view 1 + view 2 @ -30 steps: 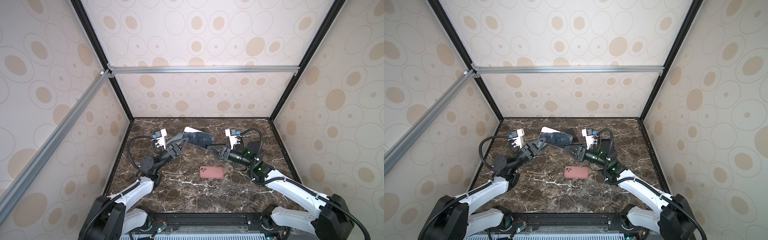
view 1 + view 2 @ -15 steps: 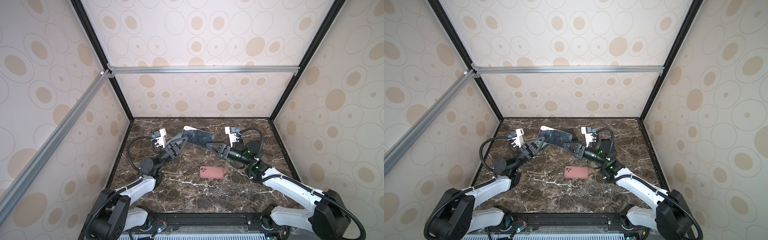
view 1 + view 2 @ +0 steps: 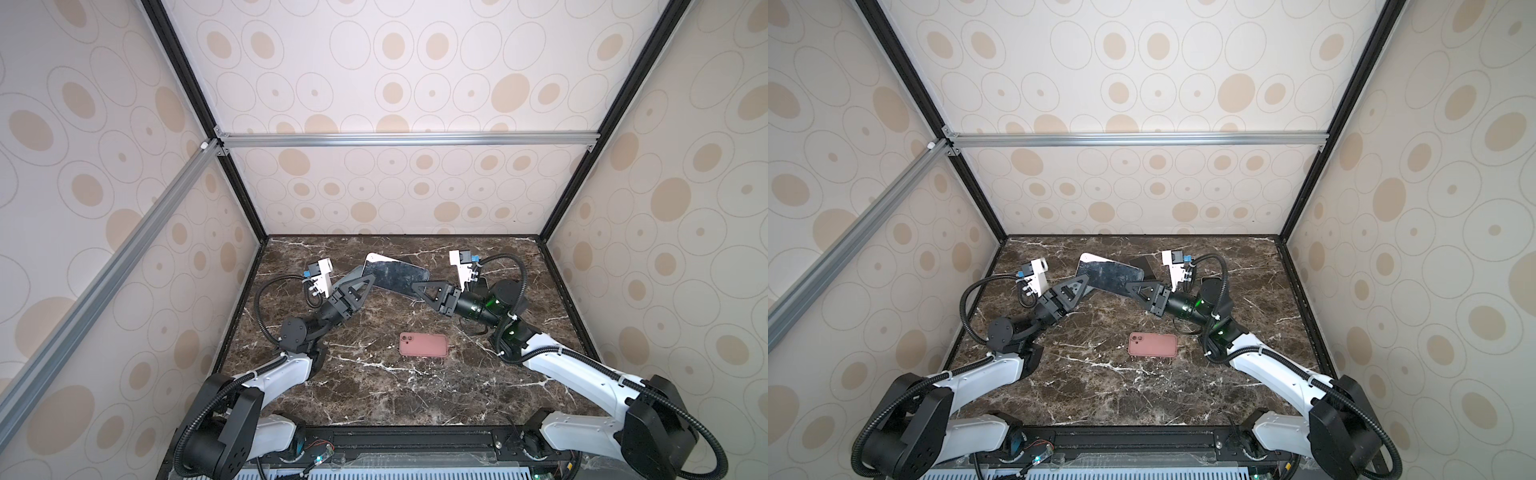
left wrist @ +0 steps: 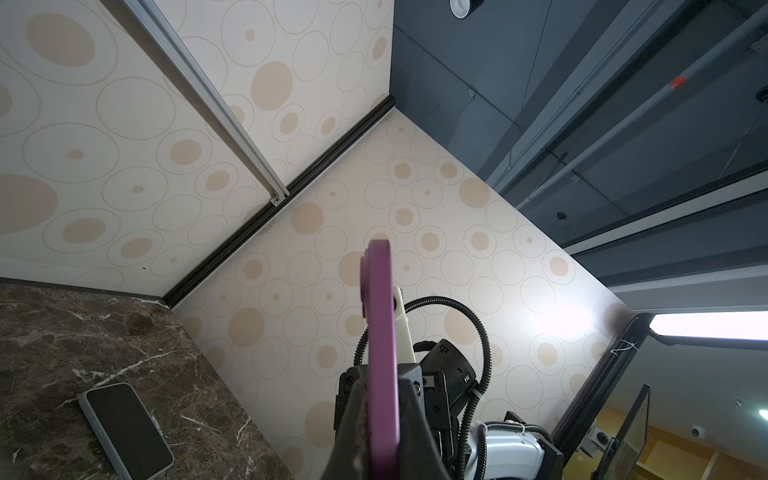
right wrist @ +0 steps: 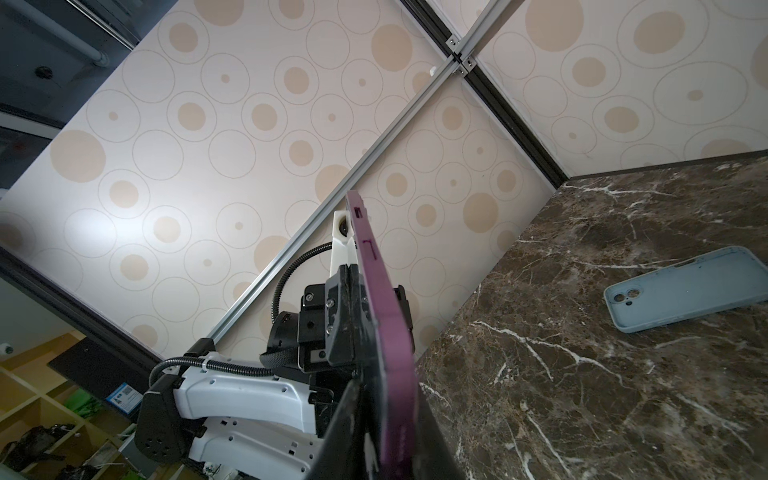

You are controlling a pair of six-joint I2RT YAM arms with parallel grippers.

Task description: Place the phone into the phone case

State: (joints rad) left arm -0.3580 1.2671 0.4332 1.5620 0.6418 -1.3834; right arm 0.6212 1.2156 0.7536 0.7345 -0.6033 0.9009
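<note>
**Phone held at both ends, above the table**

We are holding the phone (image 3: pixel 395 274) at both short ends. The left gripper (image 3: pixel 370 282) is pinching one end and the right gripper (image 3: pixel 415 286) the other, each with its jaws narrow across the phone's thickness. The phone is hanging tilted, dark screen up, clear of the marble table (image 3: pixel 374 395) and beyond the pink phone case (image 3: pixel 424 345). The pink phone case is lying flat and untouched. A blue case (image 5: pixel 681 291) is lying farther beyond it.
</note>
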